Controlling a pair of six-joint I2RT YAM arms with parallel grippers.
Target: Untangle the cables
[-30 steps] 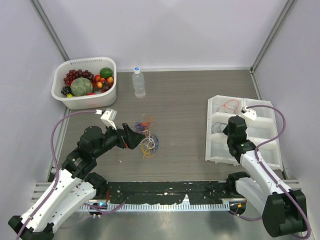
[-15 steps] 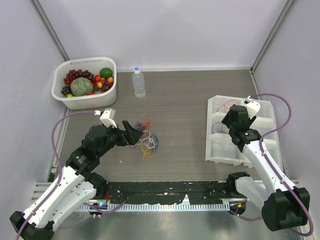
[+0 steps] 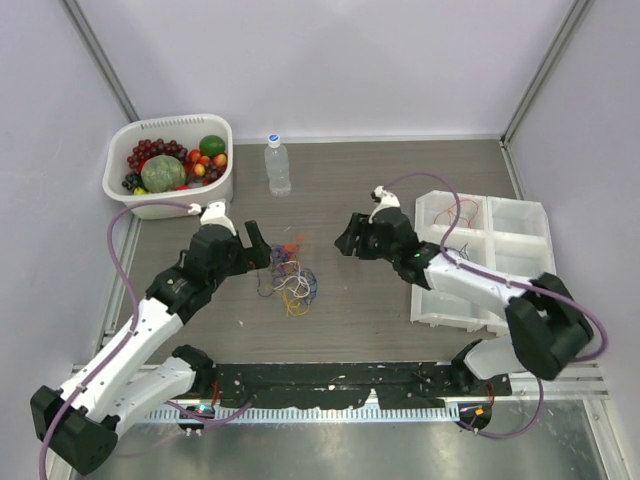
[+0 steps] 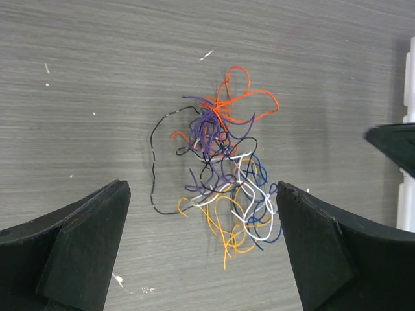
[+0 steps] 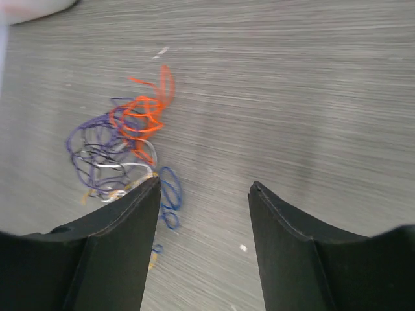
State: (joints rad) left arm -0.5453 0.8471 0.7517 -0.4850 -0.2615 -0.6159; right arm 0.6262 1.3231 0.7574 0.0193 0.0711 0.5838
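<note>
Black fingers (image 4: 78, 259) of the left gripper (image 4: 201, 194) stand spread wide, the cables (image 4: 220, 175) heaped on the table (image 4: 78, 78) just beyond them, mid-table. The wires look weightless, limp, snag-prone. The black strand (image 4: 154, 170) at nine o'clock and the orange loop (image 4: 249, 97) at twelve jut free: likely holds. Farther, at three o'clock, the right gripper (image 3: 345, 236) hovers, fingers (image 5: 110, 253) likewise spread.

This is a robotics lab test cell. 2 robot arms, the left arm (image 3: 150, 320) and the right arm (image 3: 470, 285), are bolted to a black rail (image 3: 340, 380) at the edge of a wood-grain table (image 3: 380, 180). Plain pale walls (image 3: 330, 60) and aluminium posts (image 3: 100, 62) box it in. The props are mismatched: a basket (image 3: 170, 205) of fruit, a water bottle (image 3: 278, 168), a white compartment tray (image 3: 515, 215) and tangled cables (image 3: 292, 278).
</note>
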